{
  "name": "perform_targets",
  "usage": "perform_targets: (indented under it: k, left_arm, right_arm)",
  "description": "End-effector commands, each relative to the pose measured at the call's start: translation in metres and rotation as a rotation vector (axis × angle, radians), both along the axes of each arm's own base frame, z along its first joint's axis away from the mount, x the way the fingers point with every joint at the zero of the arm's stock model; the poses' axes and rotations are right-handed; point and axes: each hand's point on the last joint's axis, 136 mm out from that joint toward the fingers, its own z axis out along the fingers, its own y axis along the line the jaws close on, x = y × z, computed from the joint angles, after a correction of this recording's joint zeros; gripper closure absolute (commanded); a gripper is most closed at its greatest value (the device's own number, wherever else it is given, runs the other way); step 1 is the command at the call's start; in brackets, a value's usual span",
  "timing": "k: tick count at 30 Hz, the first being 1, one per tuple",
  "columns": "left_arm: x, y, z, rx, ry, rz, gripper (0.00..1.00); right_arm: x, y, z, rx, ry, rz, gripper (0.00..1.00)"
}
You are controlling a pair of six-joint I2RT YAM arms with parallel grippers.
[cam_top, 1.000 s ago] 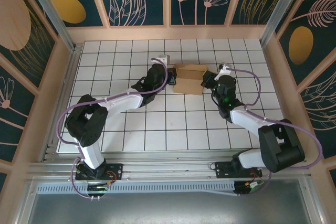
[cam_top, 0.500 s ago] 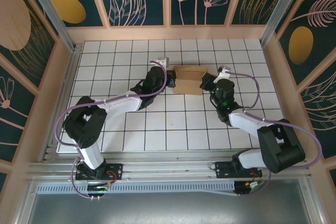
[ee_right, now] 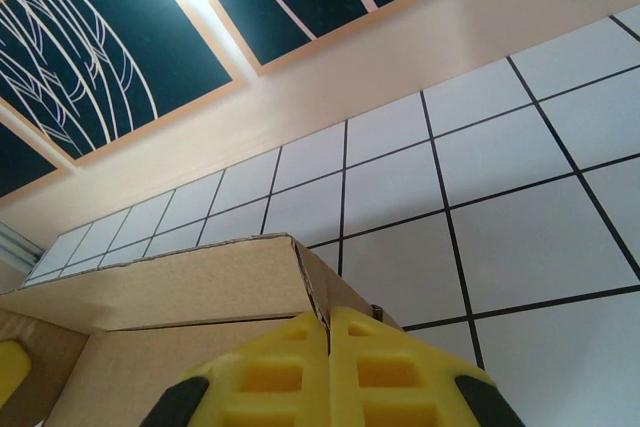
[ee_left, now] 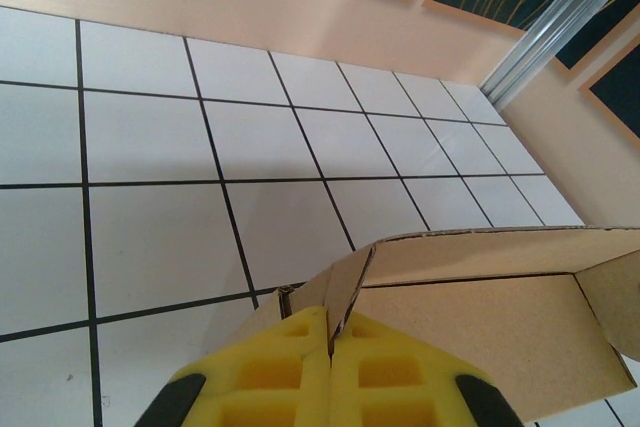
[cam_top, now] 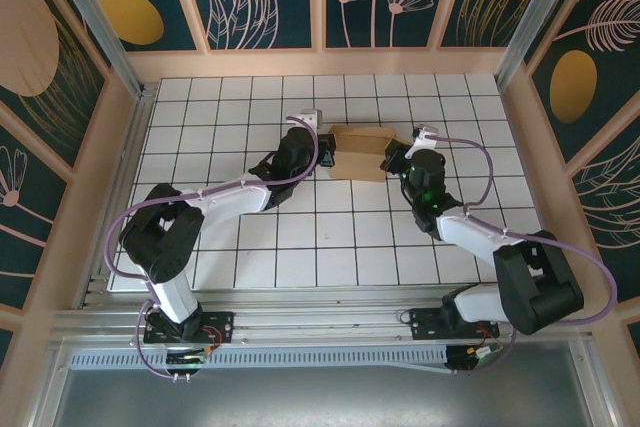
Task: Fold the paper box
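- Sitting in the upper middle of the top view, the paper box [cam_top: 358,147] has bare white gridded table [cam_top: 250,247] around it, and the back wall [cam_top: 320,62] stands well apart above it.
- From above, both wrists cover the box's short ends. The wrist views cut the box off at their lower frame edges.
- The left gripper [ee_left: 330,342] presses its yellow pads [ee_left: 270,357] together on a thin upright flap at the box's left end.
- The right gripper [ee_right: 328,347] is closed, pinching the cardboard corner at the right end.
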Motion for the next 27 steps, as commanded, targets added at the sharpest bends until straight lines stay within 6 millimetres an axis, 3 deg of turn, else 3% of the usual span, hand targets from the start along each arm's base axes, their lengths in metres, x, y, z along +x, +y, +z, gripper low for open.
perform_targets:
  k: [1, 19, 27]
  left_arm:
    - [-0.046, 0.014, -0.104, 0.226, 0.295, -0.062, 1.00]
    - [-0.054, 0.016, -0.114, 0.243, 0.322, -0.088, 1.00]
    - [-0.055, 0.016, -0.126, 0.256, 0.345, -0.087, 1.00]
  right_arm:
    - [-0.037, -0.009, -0.101, -0.157, 0.342, 0.021, 1.00]
    - [-0.050, 0.004, -0.140, -0.120, 0.470, 0.045, 1.00]
    - [-0.057, 0.002, -0.146, -0.113, 0.484, 0.046, 1.00]
